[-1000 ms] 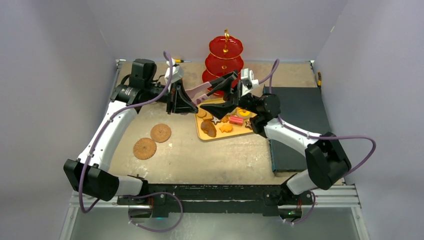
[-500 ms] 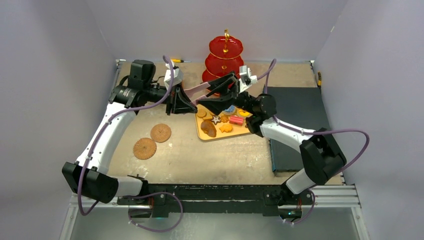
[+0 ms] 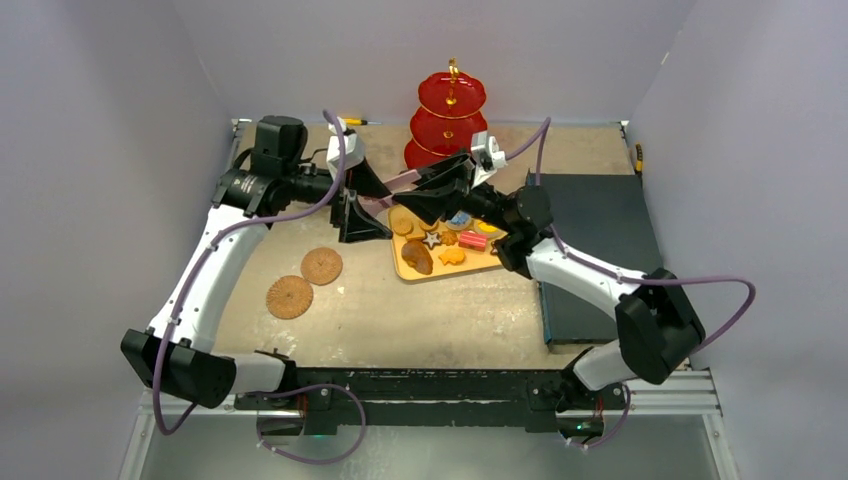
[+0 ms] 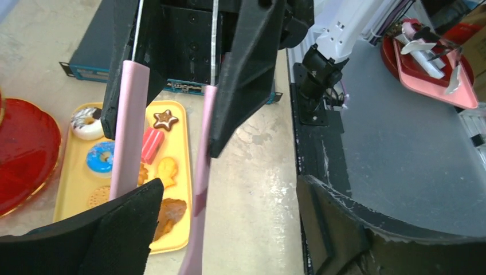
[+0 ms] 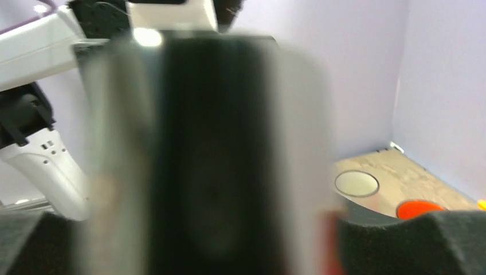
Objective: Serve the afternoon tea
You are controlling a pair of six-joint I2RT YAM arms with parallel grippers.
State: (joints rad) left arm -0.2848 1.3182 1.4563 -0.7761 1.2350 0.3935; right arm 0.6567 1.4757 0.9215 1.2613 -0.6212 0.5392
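Observation:
A pair of pink tongs (image 3: 402, 182) hangs in the air over the left end of the yellow tray (image 3: 422, 271) of pastries (image 3: 450, 240). My right gripper (image 3: 432, 190) is half closed on them, one black finger against the outside of each pink arm (image 4: 129, 132). My left gripper (image 3: 362, 200) stands open around the tongs' other end, its fingers (image 4: 109, 229) clear of them. The red three-tier stand (image 3: 450, 125) rises just behind. Two brown coasters (image 3: 321, 265) (image 3: 289, 297) lie at the left. The right wrist view shows a white mug's rim (image 5: 356, 183) and an orange mug (image 5: 415, 209), far off.
A black box (image 3: 600, 235) lies flat along the table's right side. A small yellow thing (image 3: 356, 121) lies at the back left edge. Purple walls close in three sides. Both arms meet over the tray's back left corner.
My left gripper has opened and let go of the tongs. My right gripper has closed in on them from wide open.

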